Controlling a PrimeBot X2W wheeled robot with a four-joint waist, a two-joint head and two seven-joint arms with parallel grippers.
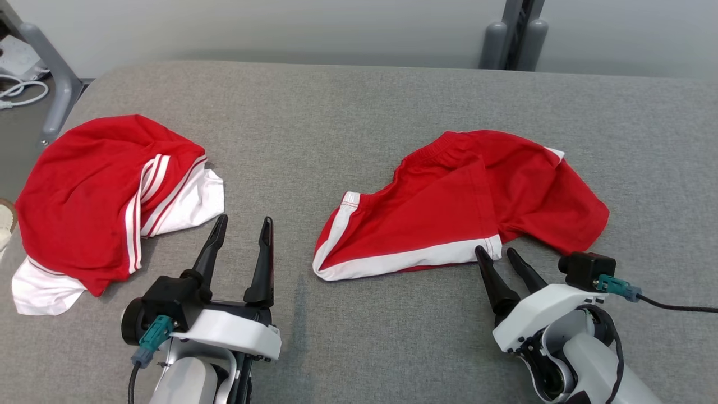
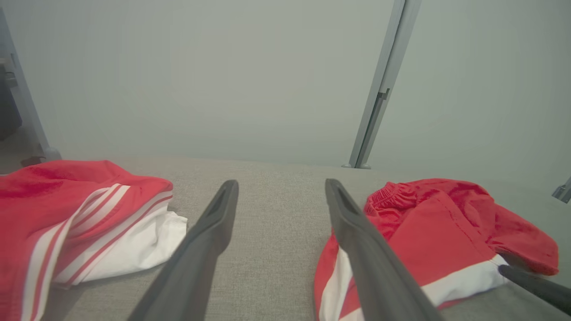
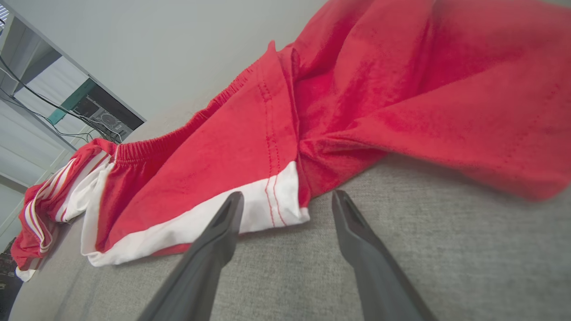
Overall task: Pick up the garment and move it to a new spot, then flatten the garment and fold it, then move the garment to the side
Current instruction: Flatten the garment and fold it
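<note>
Red shorts lay rumpled right of centre on the grey tabletop, white hem just ahead of the right jaws. Both arms' jaws stood apart, empty. Cloth probably soft, light, limp; pinch a hem corner or the waistband. Second red garment lay far left.

fingers: long, dark, tapered | wrist shells: white | camera mounts: black | connectors: teal | cables: black

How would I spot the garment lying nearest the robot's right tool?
On the grey table, look to the robot's right. The red shorts lie there, just beyond the right tool. Unlike the thin-striped red garment at left, they show one broad white hem band.
</note>
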